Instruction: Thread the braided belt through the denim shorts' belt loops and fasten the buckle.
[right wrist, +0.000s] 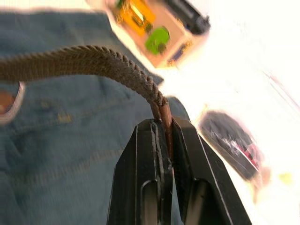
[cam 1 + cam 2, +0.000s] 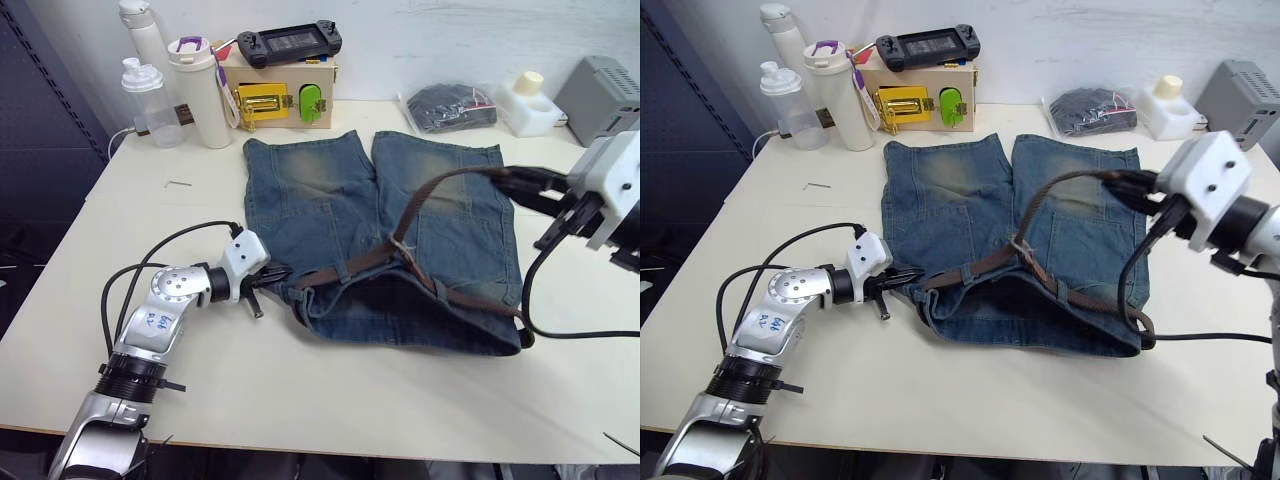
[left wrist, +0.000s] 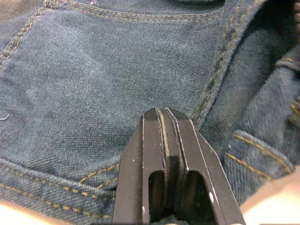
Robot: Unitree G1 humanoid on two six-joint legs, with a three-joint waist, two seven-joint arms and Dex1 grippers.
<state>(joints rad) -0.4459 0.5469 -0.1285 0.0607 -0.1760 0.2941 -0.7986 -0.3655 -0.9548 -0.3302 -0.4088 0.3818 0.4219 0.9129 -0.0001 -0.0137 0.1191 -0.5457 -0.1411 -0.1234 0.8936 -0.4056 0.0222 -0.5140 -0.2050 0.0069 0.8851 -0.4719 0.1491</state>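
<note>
Braided belt partly through waistband of denim shorts at table centre. Right gripper at 3 o'clock pinches belt tip, lifted. Left gripper at 9 o'clock, fingers pressed together on waistband. Advice: draw slowly, keep denim anchored so loops don't bunch.

Inspector A: The left arm was silver-grey metal with a white wrist housing, a ribbed black collar and handwritten marks on its casing.

Inspector B: The right arm carried a white boxy wrist housing too. Black cables looped from both. Each gripper's fingers were black.
</note>
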